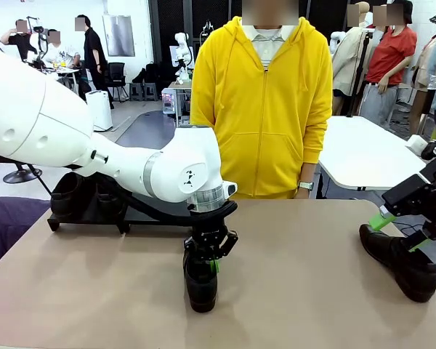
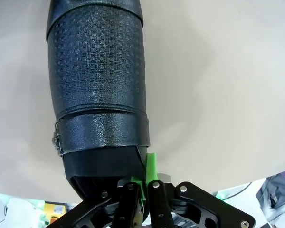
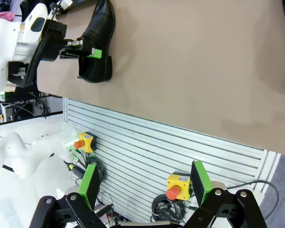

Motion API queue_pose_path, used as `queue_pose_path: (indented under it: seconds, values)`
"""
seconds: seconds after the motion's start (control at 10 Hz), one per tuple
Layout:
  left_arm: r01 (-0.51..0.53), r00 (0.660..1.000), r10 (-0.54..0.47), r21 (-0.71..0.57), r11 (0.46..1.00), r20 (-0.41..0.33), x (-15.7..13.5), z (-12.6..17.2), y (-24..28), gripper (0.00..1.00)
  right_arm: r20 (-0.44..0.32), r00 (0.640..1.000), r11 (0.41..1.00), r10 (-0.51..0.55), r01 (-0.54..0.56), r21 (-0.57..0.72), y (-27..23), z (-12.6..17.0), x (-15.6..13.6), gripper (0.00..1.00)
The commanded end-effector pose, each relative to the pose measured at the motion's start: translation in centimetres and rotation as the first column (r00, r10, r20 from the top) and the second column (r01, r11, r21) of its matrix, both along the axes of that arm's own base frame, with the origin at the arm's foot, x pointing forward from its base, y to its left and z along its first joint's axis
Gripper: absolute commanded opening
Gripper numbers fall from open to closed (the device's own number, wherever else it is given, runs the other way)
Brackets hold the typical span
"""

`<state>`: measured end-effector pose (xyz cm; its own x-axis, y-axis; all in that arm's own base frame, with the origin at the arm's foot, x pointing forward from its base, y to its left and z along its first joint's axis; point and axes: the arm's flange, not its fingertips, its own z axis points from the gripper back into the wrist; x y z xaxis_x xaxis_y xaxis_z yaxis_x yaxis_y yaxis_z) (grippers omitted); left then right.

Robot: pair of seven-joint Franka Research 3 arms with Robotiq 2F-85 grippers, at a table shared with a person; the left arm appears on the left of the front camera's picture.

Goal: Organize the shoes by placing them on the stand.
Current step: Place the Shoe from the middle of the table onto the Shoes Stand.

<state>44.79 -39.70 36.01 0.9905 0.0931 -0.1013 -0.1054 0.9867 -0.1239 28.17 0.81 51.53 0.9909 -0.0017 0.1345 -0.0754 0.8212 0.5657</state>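
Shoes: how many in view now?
4: center shoe in the left gripper, right shoe under the right gripper, two shoes on the stand, partly hidden by the left arm.

Front camera faces across table [image 1: 312, 291]; left wrist close above shoe [image 2: 97, 71]; right wrist, rolled, farther, shares it

Soft, even indoor light, probably from ceiling fixtures, covers the tan matte table [image 1: 312, 291] in the front view, leaving only a faint shadow around the glossy black leather shoe [image 1: 200, 292]. In the left wrist view the shoe's embossed grain is crisp and the table pales almost to white; the right wrist view's lower left corner washes out.
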Motion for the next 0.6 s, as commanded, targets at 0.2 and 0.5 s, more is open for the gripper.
queue_pose_path:
  seconds: [0.2, 0.5]
  values:
    - [0.097, 0.995, -0.097, 0.039, 0.994, -0.001, -1.0, 2.6, 1.0, 0.0, 0.015, 1.0, 0.999, 0.021, -0.021, 0.025, 0.0, 0.1, 0.1, 1.0]
    - [0.426, 0.903, -0.428, 0.043, 0.904, 0.047, -4.6, 7.7, 3.1, 0.0, 0.015, 1.0, 0.999, 0.021, -0.021, 0.025, 0.0, 0.1, 0.1, 1.0]
